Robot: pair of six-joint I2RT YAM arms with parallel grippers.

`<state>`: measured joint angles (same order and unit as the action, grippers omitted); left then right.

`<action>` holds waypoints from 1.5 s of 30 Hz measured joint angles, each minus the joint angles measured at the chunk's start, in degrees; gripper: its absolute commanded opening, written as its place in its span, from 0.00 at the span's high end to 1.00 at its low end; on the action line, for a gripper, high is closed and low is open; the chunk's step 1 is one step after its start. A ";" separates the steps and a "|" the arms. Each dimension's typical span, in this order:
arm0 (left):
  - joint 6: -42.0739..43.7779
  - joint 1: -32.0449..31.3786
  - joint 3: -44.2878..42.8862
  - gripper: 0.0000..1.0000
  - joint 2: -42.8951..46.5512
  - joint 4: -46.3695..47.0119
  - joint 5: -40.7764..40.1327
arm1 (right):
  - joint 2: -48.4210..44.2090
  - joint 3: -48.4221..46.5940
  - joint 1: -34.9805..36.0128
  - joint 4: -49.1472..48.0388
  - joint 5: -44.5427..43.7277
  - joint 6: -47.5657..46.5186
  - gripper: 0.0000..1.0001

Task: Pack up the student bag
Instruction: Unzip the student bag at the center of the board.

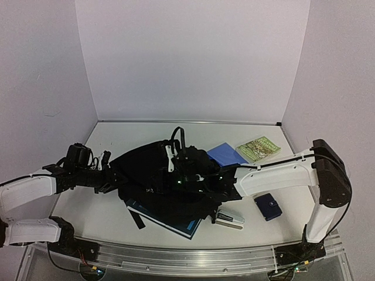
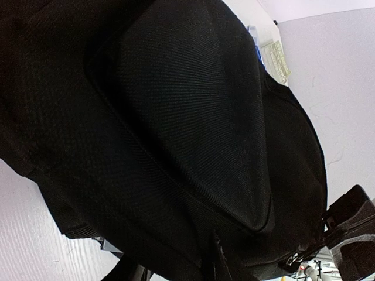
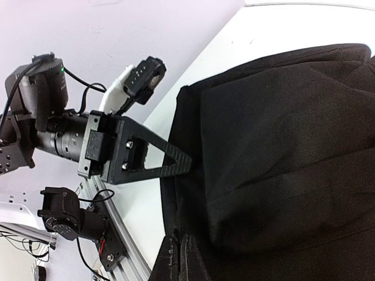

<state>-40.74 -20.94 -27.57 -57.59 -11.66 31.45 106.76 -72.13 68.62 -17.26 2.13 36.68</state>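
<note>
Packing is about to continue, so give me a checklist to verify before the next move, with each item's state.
1. Bag resting on table: ok.
2. Bag's opening reachable: cannot tell, none shows.
3. Left gripper at the bag's edge, gripping it: cannot tell.
4. Right gripper shut over the bag: ok.
5. Blue folder and green book packed: not ok, both lie beside the bag.

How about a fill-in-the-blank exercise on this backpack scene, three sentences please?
1. The student bag is ____ in colour.
2. A large dark book lies partly ____ the bag.
3. The green booklet sits beside a ____ folder.
Missing words: black; under; blue.
</note>
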 measured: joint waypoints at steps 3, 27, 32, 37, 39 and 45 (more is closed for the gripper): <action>2.82 -0.73 -1.01 0.32 2.09 -3.61 -2.04 | -0.05 0.42 -0.03 -0.38 0.14 0.59 1.00; 1.49 -1.52 0.73 0.27 4.97 12.74 11.48 | -0.07 3.93 -0.22 -6.27 0.89 4.93 0.75; 0.25 -1.62 1.11 0.27 4.66 13.45 12.83 | -0.07 4.02 -0.22 -6.21 0.52 6.13 0.69; 0.30 -2.35 0.69 0.28 2.80 13.16 13.98 | -0.05 4.06 -0.22 -3.88 -0.41 8.68 0.71; 0.31 -2.55 0.52 0.28 2.37 13.19 14.07 | -0.05 4.06 -0.22 -2.71 -0.32 10.14 0.72; 0.35 -2.82 0.23 0.28 1.75 13.19 14.10 | -0.05 4.05 -0.20 -0.64 1.21 13.21 0.72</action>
<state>-40.39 -23.76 -27.33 -55.85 1.53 45.55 106.72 -68.08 68.42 -17.90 3.34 49.89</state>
